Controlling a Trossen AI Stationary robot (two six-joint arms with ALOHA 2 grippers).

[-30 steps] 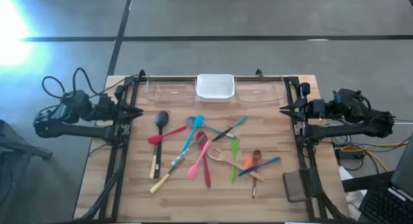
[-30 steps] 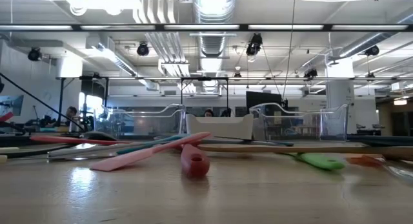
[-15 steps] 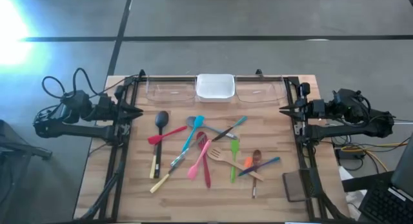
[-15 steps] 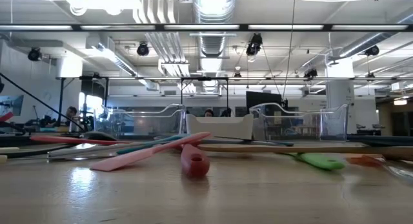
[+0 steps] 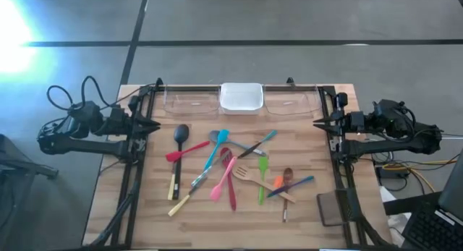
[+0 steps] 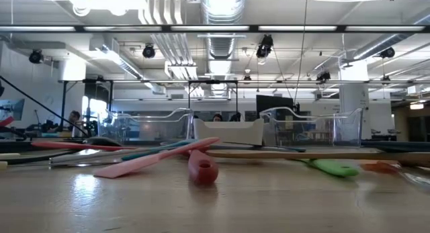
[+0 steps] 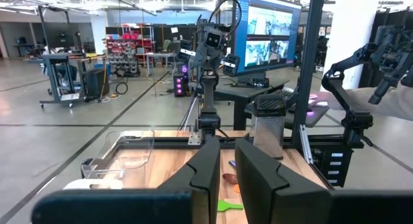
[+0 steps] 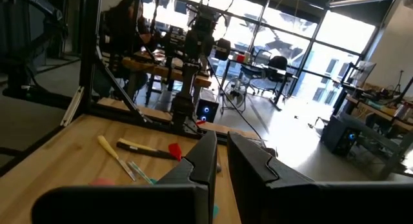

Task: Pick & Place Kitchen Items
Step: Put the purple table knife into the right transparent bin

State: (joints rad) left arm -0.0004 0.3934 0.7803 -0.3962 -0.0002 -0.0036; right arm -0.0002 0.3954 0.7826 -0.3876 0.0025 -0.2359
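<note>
The kitchen items [image 5: 231, 171] are strewn mid-table, flanked at nine by the slightly open left gripper [image 5: 155, 126] and at three by the closed right gripper [image 5: 317, 123].

Red spoon [image 6: 202, 168] nearest on the surface [image 6: 215, 206], pink spatula [image 6: 154, 159] beside it, green spatula [image 6: 332, 167] right; clear trays [image 6: 151, 125] and white tray [image 6: 228, 132] behind.
</note>
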